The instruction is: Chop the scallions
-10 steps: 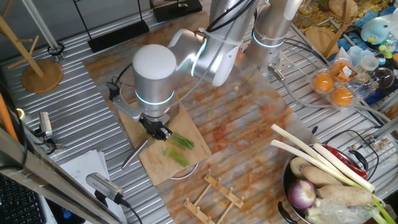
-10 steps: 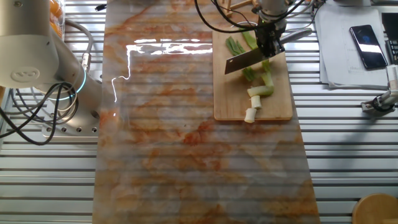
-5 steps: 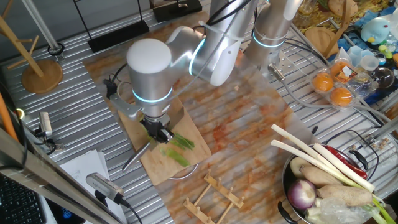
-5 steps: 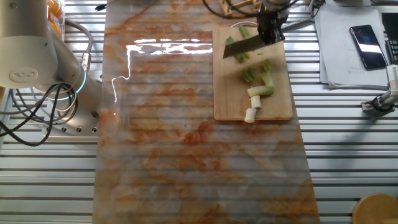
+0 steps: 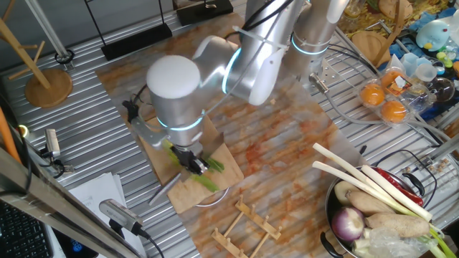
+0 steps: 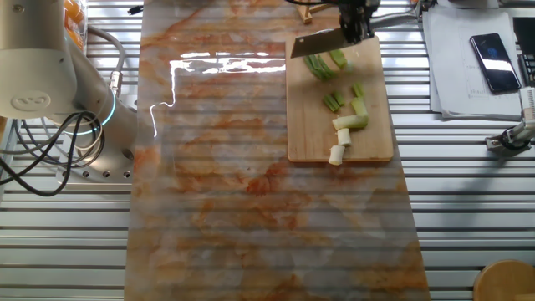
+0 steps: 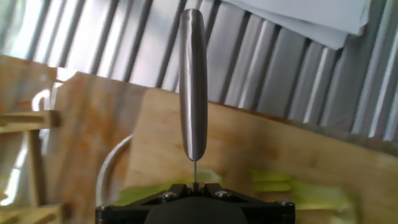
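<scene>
Several scallions (image 6: 337, 99) lie as short white and green bits on the cutting board (image 6: 311, 134). The gripper (image 6: 352, 21) is clamped on a knife (image 6: 319, 42) above the cut green leaves.

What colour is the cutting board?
Light tan wood, the cutting board shows best in the other fixed view.

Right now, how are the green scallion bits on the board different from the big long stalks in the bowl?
The scallions are short cut pieces lying apart on the cutting board; the long stalks are whole and uncut. The scallions are thin, with green and white bits; the long stalks are thicker and mostly white. The scallions lie flat, while the long stalks poke out over the bowl rim. Both look pale white and green.
</scene>
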`<state>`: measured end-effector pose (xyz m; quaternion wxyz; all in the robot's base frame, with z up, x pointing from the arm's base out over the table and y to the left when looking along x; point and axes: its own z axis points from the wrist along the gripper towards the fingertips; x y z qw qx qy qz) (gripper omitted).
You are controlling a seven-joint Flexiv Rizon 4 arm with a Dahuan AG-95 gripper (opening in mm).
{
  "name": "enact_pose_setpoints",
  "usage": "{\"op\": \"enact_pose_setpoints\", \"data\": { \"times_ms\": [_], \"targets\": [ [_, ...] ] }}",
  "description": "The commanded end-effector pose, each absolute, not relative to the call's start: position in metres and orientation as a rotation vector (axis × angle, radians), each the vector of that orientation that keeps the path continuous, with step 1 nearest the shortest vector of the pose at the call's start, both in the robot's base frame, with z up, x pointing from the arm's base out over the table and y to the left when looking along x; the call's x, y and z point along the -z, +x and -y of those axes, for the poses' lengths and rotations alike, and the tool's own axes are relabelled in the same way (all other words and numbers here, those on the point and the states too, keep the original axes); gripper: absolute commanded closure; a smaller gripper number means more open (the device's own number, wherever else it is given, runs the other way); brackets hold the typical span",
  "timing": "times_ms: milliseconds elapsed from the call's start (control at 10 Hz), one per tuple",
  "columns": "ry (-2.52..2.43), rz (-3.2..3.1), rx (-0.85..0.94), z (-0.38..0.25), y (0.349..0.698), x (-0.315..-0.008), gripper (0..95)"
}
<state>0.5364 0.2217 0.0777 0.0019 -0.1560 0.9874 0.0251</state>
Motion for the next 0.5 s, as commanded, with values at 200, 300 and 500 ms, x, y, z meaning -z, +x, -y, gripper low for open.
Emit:
{"op": "enact_pose_setpoints", "data": {
  "times_ms": [200, 300, 500],
  "targets": [
    [-0.529, -3.122, -0.094, -0.2325, 0.5306, -0.0739, 95.0],
    [-0.540, -3.123, -0.097, -0.2343, 0.5277, -0.0720, 95.0],
    [-0.604, -3.159, -0.112, -0.2337, 0.5234, -0.0696, 95.0]
  ]
}}
